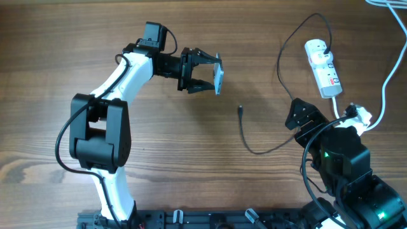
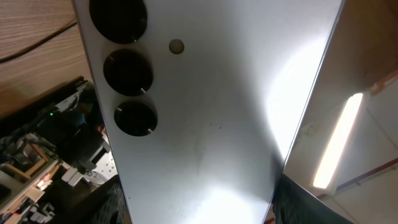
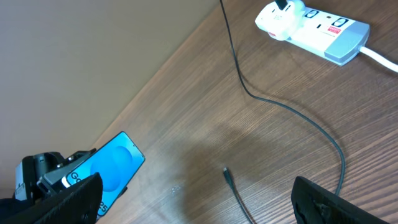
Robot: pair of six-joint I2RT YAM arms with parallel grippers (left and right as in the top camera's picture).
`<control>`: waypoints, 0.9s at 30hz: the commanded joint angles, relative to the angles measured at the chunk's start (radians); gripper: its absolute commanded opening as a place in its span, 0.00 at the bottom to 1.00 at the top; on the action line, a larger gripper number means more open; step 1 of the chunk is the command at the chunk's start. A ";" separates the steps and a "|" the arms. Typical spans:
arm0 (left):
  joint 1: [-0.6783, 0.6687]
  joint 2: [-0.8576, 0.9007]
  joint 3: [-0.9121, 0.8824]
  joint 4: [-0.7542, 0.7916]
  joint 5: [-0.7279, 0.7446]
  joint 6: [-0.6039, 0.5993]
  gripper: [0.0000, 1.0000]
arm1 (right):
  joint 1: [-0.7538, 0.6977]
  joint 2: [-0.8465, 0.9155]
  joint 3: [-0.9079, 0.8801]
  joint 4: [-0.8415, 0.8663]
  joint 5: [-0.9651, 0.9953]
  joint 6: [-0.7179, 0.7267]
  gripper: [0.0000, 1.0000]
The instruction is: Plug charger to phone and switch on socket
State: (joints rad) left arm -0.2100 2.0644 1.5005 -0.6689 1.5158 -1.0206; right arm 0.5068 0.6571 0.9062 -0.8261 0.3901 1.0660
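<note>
My left gripper (image 1: 212,74) is shut on the phone (image 1: 218,75), holding it on edge above the table. In the left wrist view the phone's grey back (image 2: 211,124) with three lenses fills the frame between both fingers (image 2: 102,202). The right wrist view shows its turquoise screen (image 3: 102,167). The charger's dark plug tip (image 1: 240,109) lies on the wood, apart from the phone. Its thin black cable (image 1: 254,149) loops back to the white adapter (image 1: 316,47) in the socket (image 1: 325,77). My right gripper (image 1: 300,116) is open above the table, with the tip (image 3: 227,173) ahead between its fingers (image 3: 339,202).
A thick white cord (image 1: 385,83) runs from the socket past the right arm to the far right edge. The black cable passes under the right arm. Bare wood (image 1: 191,146) lies between the two arms.
</note>
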 commanded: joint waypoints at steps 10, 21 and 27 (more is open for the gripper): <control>0.013 -0.042 -0.003 0.004 0.062 -0.013 0.64 | -0.004 0.004 0.019 0.002 -0.018 0.002 0.97; 0.012 -0.042 -0.003 0.004 0.061 -0.013 0.64 | -0.004 0.087 0.019 0.121 -0.171 -0.161 0.97; 0.012 -0.042 -0.003 0.004 0.061 -0.013 0.64 | -0.004 0.210 0.077 0.157 -0.310 -0.303 0.91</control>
State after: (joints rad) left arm -0.2066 2.0644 1.5005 -0.6689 1.5208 -1.0313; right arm 0.5068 0.7956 0.9146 -0.6537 0.1829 0.8818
